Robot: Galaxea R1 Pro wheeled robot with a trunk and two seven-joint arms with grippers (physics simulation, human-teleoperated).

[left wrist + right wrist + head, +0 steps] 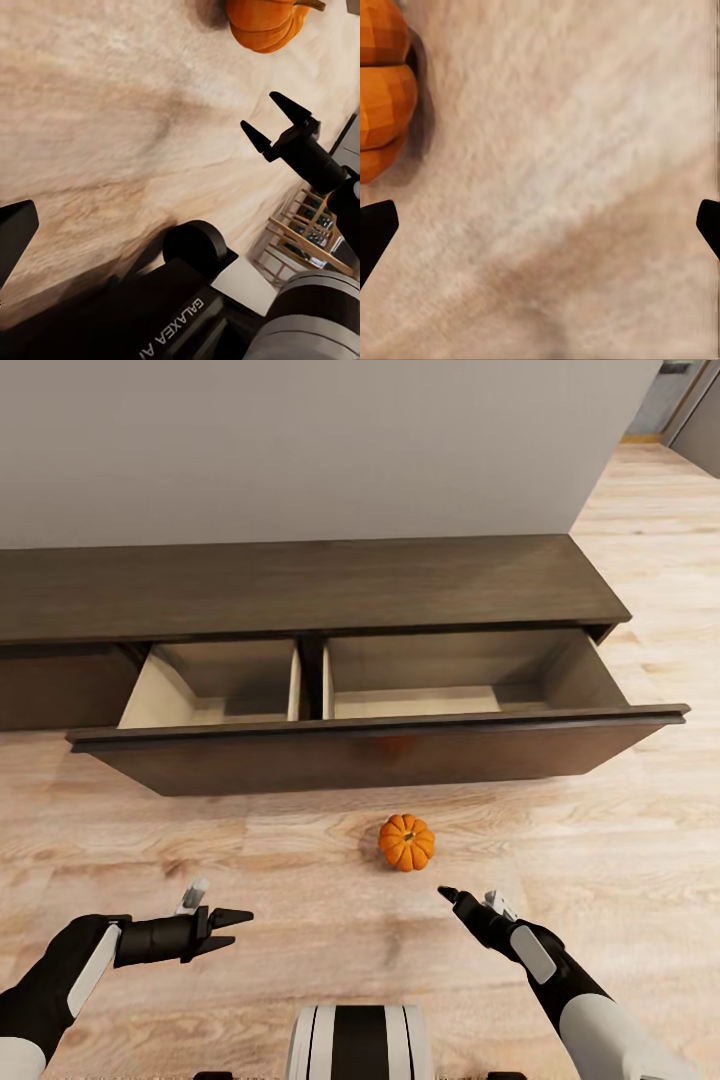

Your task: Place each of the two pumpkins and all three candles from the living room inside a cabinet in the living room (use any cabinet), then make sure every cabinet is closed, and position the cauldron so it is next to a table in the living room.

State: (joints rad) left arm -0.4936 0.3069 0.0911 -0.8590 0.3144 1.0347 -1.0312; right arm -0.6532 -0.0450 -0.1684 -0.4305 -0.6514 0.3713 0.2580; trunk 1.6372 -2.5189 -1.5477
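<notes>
I see a pale wood-plank floor (300,850) running out to the right, its grain showing streaked brown patches. Rising from behind the cabinet's top is a plain grey wall (300,440). Beyond the floor's far right corner I make out a grey doorway (690,400).

Matt dark wood cabinet (300,585)

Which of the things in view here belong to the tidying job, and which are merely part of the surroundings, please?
Belonging to the job:
- pumpkin, on the floor in front of the open drawer
- cabinet, its wide drawer pulled open, nothing visible inside
- left gripper and right gripper, both open, holding nothing

Surroundings:
- wooden floor
- grey wall
</notes>
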